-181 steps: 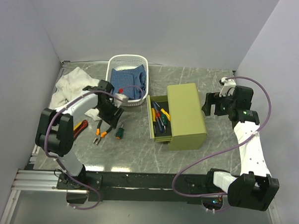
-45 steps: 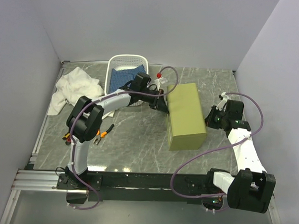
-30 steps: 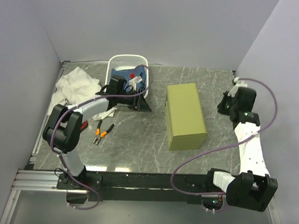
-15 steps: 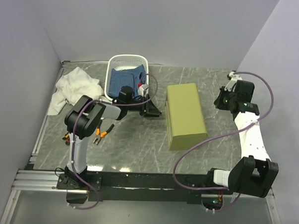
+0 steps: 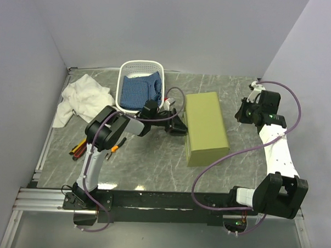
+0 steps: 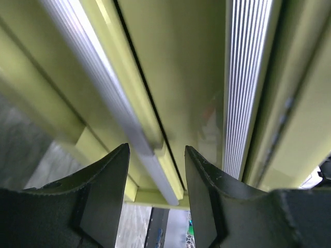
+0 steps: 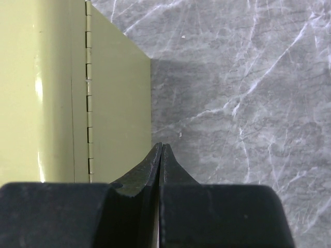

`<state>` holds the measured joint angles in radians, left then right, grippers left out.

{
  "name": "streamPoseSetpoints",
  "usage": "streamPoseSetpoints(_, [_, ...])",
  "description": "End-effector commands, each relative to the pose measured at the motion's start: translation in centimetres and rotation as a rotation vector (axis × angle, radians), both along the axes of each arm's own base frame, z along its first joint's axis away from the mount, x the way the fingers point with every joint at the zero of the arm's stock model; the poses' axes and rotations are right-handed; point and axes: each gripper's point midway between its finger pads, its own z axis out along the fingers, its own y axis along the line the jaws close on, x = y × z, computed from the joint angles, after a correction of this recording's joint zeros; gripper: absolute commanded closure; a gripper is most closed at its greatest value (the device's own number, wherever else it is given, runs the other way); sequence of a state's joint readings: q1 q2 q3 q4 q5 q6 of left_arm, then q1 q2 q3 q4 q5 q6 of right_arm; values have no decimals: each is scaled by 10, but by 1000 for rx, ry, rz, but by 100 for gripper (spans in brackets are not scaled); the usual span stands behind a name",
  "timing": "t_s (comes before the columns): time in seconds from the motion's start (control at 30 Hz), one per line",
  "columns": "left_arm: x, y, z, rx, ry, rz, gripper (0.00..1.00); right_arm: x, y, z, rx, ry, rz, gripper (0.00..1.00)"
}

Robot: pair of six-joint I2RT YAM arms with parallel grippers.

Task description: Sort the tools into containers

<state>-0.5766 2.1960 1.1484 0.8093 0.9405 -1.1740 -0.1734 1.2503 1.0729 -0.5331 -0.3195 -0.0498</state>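
Where left claw [image 6: 156, 151] gapes, chest [image 5: 209, 131] (probably).

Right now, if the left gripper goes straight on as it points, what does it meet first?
Probably the silver handle strip on the olive-green drawer chest, framed by the open left gripper; depth unclear.

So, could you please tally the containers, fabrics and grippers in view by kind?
Containers: 2 (olive chest, white basket)
Fabrics: 2 (white cloth, blue fabric)
Grippers: 2 (left gripper, right gripper)
Total: 6
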Motion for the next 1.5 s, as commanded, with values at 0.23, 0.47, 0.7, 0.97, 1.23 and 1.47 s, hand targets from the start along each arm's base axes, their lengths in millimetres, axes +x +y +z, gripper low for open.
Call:
streamPoseSetpoints(0.23, [4,-12,7,-50,-30,-1,66,-3,15,6,40,-28,51,100])
streamPoseSetpoints(0.47, [-7,-7,15,-19,-119,-39,77,-3,17,10,43,-58,51,100])
streamPoseSetpoints(0.7, [-18,-33,11,-17,-94,-121,66,-10,20,8,50,-53,55,100])
streamPoseSetpoints(0.97, [-22,-21,-1,58,-103,-124,91,-11,22,13,61,-78,60,100])
streamPoseSetpoints(1.23, [-24,48,-28,225,-127,-95,93,-3,25,24,78,-118,70,100])
streamPoseSetpoints(1.47, [-14,96,-47,351,-138,-77,92,-1,28,33,88,-152,87,100])
